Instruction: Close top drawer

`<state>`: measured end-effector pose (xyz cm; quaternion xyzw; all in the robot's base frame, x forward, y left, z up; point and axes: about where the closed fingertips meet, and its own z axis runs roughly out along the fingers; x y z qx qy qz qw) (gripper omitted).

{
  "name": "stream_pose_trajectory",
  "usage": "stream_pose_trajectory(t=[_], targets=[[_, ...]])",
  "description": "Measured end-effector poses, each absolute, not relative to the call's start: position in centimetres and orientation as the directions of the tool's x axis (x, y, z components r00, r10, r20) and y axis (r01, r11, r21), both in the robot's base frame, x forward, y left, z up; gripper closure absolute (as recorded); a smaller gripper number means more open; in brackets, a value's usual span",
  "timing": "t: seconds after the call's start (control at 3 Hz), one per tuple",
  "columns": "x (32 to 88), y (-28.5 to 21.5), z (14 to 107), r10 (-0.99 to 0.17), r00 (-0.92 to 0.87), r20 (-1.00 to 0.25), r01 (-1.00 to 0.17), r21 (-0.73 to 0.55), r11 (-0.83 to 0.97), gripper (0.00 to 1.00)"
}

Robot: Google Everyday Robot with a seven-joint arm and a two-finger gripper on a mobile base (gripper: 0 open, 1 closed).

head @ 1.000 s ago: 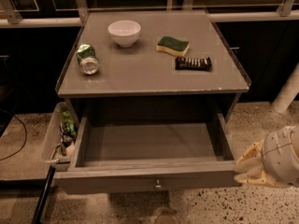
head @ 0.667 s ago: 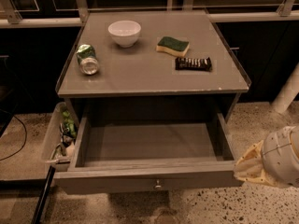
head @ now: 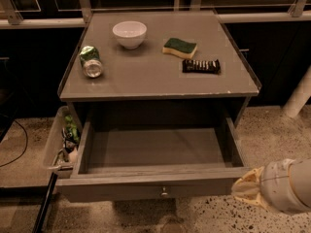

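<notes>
The top drawer [head: 150, 186] of the grey cabinet is pulled fully out toward me. Its inside is bare. A small round metal knob [head: 164, 192] sits at the centre of its front panel. My gripper [head: 247, 190] is at the lower right, just beside the right end of the drawer front, at about the same height as the panel. Its pale fingertips point left toward the drawer's corner. It holds nothing that I can see.
On the cabinet top [head: 155, 81] are a white bowl [head: 129, 34], a tipped green can [head: 91, 61], a green-and-yellow sponge [head: 180, 47] and a dark snack bar [head: 201, 66]. A pale bin [head: 58, 142] with items stands left of the drawer. A white post [head: 297, 98] stands at the right.
The gripper has shifted down, beside the right end of the drawer front. The drawer has not moved.
</notes>
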<state>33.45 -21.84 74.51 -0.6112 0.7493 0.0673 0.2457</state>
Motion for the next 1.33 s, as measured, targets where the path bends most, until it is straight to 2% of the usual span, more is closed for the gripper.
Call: stream_pose_trajectory(t=[1.0, 1.33], targets=[[39.6, -19.0, 63.2, -0.815, -0.062, -0.576, -0.954, -0.205, 0.217, 1.0], [39.6, -18.9, 62.7, -0.812, -0.065, -0.58, -0.956, -0.197, 0.218, 0.82]])
